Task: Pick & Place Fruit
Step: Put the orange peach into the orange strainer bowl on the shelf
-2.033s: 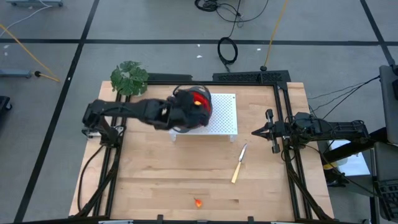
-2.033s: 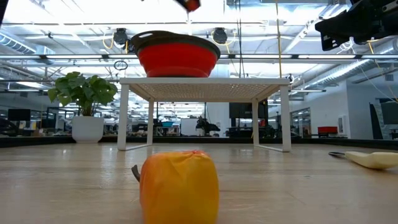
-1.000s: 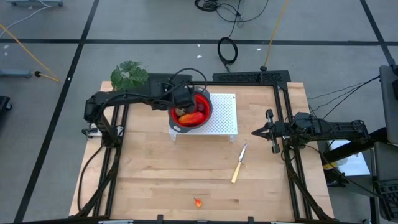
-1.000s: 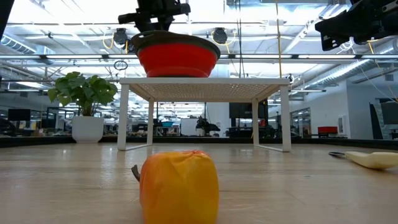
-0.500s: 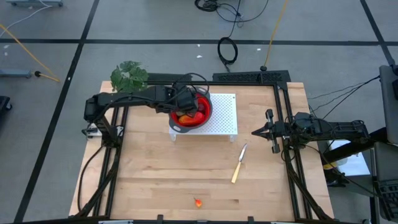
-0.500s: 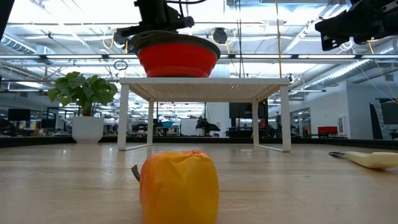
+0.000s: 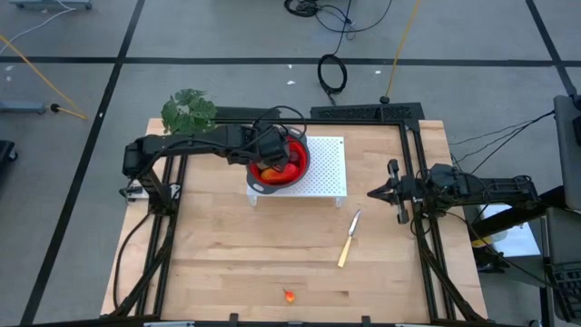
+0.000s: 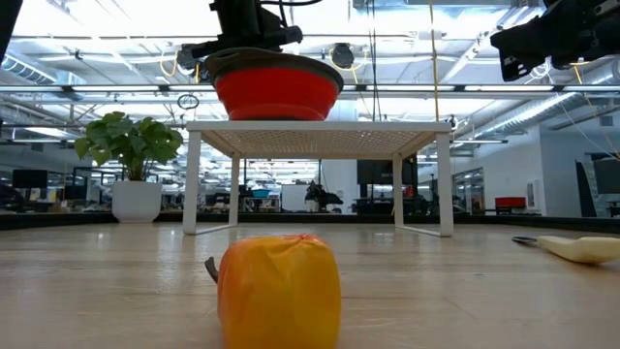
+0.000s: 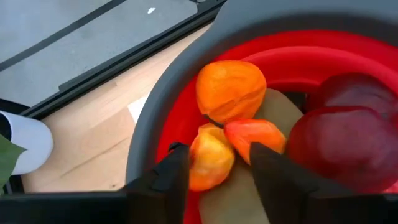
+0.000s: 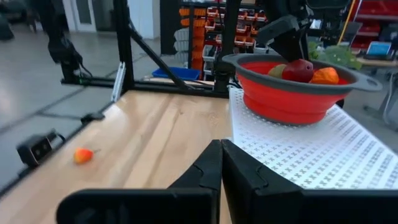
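In the high view, the left gripper (image 7: 270,156) sits over the red bowl (image 7: 300,166) on the white perforated stand (image 7: 327,173), one small orange fruit (image 7: 289,295) lies on the table well in front of the bowl, and the right gripper (image 7: 375,193) waits beside the stand, near the knife (image 7: 349,241). The low view alone shows that fruit (image 8: 280,291) close up, with the bowl (image 8: 277,94) raised behind it. The left wrist view shows the gripper's fingers (image 9: 171,174) parted around an orange piece (image 9: 211,163) in the bowl (image 9: 155,106), whether gripping it cannot be told, while the right wrist view shows its fingers (image 10: 211,165) pressed together, empty.

Red bowl (image 7: 292,169), orange fruit (image 9: 230,90)
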Available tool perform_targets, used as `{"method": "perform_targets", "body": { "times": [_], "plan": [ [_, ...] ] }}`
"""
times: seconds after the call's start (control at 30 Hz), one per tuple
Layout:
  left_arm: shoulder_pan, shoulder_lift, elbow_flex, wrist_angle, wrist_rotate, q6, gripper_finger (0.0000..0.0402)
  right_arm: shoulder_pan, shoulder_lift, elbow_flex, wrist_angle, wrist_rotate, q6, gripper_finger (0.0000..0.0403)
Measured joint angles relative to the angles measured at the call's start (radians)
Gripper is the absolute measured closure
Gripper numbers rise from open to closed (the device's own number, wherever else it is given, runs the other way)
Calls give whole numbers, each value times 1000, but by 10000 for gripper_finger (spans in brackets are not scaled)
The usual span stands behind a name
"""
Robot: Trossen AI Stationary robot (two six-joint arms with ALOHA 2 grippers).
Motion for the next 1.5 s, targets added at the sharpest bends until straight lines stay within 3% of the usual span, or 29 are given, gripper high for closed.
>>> {"method": "perform_targets", "body": {
  "times": [0.23,0.43,0.73,1.03,1.33,1.5],
  "plan": [
    [16,0,7,-3,5,100,157,0,0,0,21,0,114,383],
    [9,0,85,6,8,221,136,0,0,0,45,0,163,380],
    [-98,0,187,29,59,242,153,0,0,0,41,0,185,379],
    [-300,0,192,126,126,-16,175,0,0,0,40,0,185,378],
    [-494,0,192,169,56,-311,213,0,0,0,40,-29,185,379],
    [-581,0,191,168,-9,-282,241,0,0,0,40,-138,186,380]
  ]
}}
